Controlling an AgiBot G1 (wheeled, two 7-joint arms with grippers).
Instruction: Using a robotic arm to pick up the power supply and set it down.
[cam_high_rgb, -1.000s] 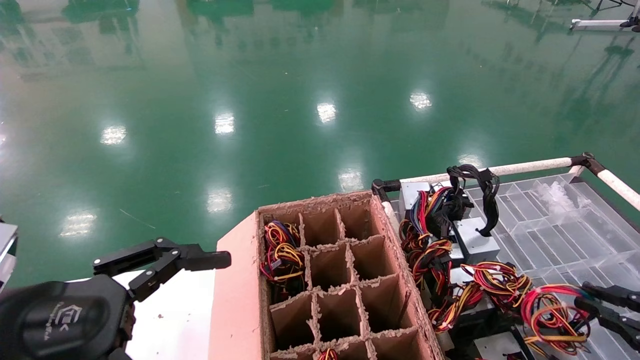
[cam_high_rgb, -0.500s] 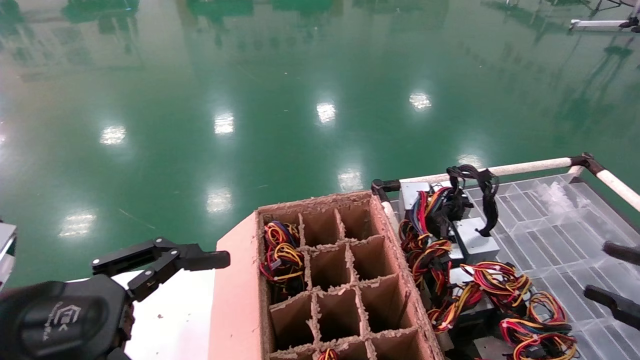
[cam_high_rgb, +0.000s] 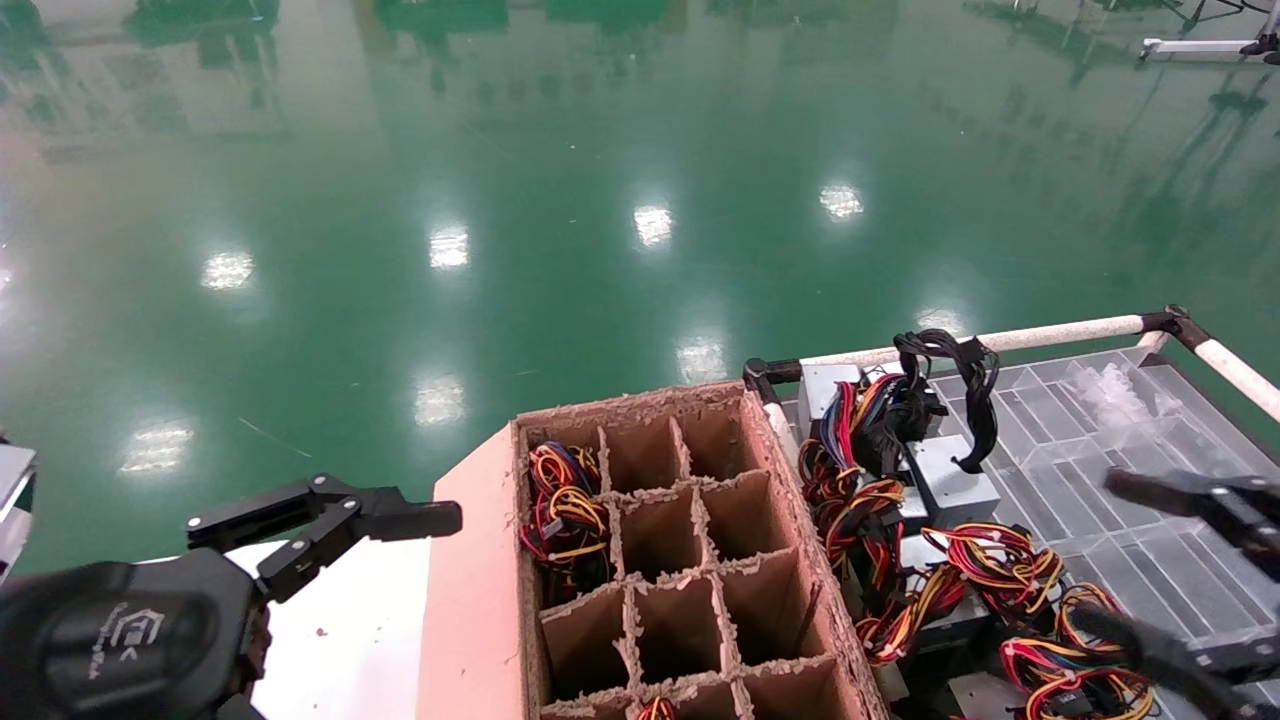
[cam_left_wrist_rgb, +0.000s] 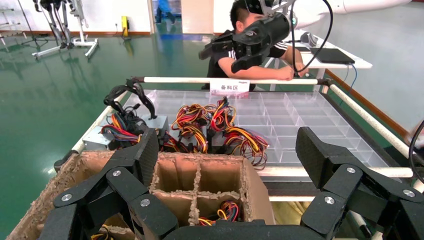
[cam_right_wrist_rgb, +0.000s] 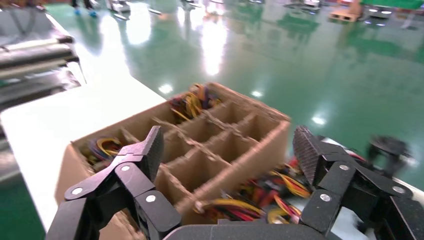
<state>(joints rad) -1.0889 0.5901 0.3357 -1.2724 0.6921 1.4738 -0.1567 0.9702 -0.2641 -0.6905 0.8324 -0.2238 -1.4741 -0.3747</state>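
Note:
Several power supplies lie on the clear tray table (cam_high_rgb: 1130, 440), right of a divided cardboard box (cam_high_rgb: 680, 560). The nearest power supply (cam_high_rgb: 985, 693) is a silver-grey box under red, yellow and black wires (cam_high_rgb: 1085, 670). My right gripper (cam_high_rgb: 1092, 547) hangs open over those wires, fingers spread wide and holding nothing. The right wrist view shows that right gripper (cam_right_wrist_rgb: 229, 150) over blurred wires (cam_right_wrist_rgb: 260, 200) beside the cardboard box (cam_right_wrist_rgb: 220, 145). My left gripper (cam_high_rgb: 320, 520) stays open at the box's left. In the left wrist view the left gripper (cam_left_wrist_rgb: 230, 150) is empty.
Some box cells hold wire bunches (cam_high_rgb: 560, 510). A grey box with a thick black cable loop (cam_high_rgb: 950, 380) stands at the table's far end. A white rail (cam_high_rgb: 1000, 340) edges the table. A person (cam_left_wrist_rgb: 255, 55) leans at its far side. Green floor lies beyond.
My right gripper was shut on the red wire bunch, then opened. The wires dropped back onto the table, and the open gripper has swung round over them. The left arm has not moved.

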